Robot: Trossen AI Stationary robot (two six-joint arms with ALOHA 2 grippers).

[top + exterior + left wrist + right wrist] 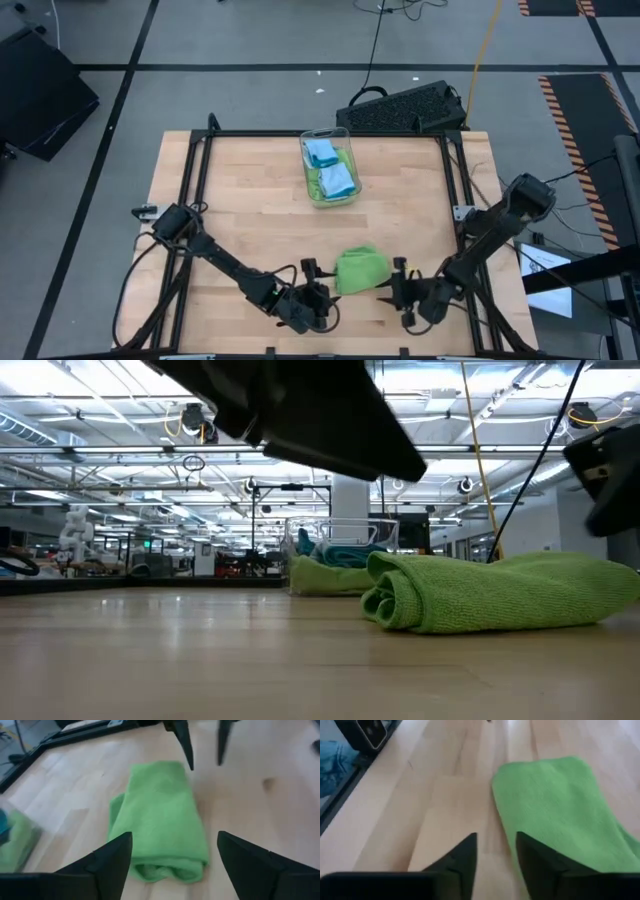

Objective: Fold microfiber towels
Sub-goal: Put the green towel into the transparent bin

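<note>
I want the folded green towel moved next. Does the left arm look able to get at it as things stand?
Probably yes. The left gripper is open and faces the folded green towel across bare table. The right gripper, open on the towel's other side, could crowd it.

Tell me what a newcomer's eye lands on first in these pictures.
First, the folded lime green towel, lying on the wooden table near its front edge. The left gripper and right gripper flank it, both with fingers apart and empty. Next, farther back at the table's far edge, the clear plastic bin holding blue and green towels.
</note>
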